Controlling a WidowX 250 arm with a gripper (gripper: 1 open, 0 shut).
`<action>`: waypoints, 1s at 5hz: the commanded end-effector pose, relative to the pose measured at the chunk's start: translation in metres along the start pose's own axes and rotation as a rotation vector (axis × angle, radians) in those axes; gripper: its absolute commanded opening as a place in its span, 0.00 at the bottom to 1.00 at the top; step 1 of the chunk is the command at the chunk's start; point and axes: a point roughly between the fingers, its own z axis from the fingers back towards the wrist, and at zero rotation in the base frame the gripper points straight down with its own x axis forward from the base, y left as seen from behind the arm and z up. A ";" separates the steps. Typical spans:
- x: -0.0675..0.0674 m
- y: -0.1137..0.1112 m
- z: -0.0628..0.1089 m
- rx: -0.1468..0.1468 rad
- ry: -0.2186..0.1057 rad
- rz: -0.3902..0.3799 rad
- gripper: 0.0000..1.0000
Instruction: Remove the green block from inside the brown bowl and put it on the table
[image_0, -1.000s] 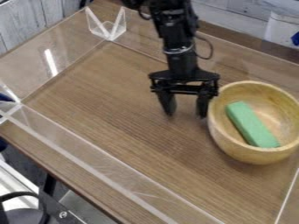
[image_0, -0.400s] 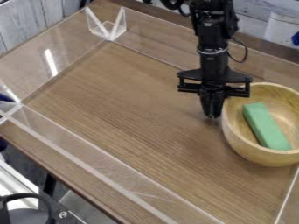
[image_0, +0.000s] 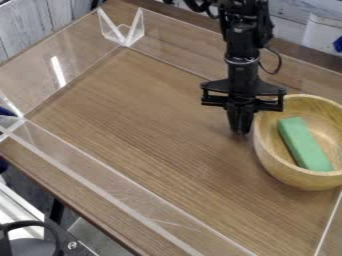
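Observation:
The green block (image_0: 305, 143) lies flat inside the brown bowl (image_0: 274, 160), slanted from upper left to lower right, at the right edge of the table (image_0: 134, 130). My gripper (image_0: 242, 127) hangs straight down from the black arm, just left of the bowl's rim and above the tabletop. Its fingers are pressed together with nothing between them. It does not touch the block.
Low clear acrylic walls (image_0: 54, 175) run round the table's edges, with a clear folded corner piece (image_0: 123, 30) at the back. The bowl sits close to the right wall. Bare wood-grain tabletop stretches left of the gripper.
The arm moved right toward the bowl and the fingers closed from wide open to shut. Between the last two frames almost nothing moved.

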 end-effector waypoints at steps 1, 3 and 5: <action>-0.003 0.001 -0.001 0.029 -0.022 0.006 0.00; -0.016 0.009 0.000 0.020 0.011 -0.019 0.00; -0.032 0.011 -0.002 0.019 0.044 -0.054 0.00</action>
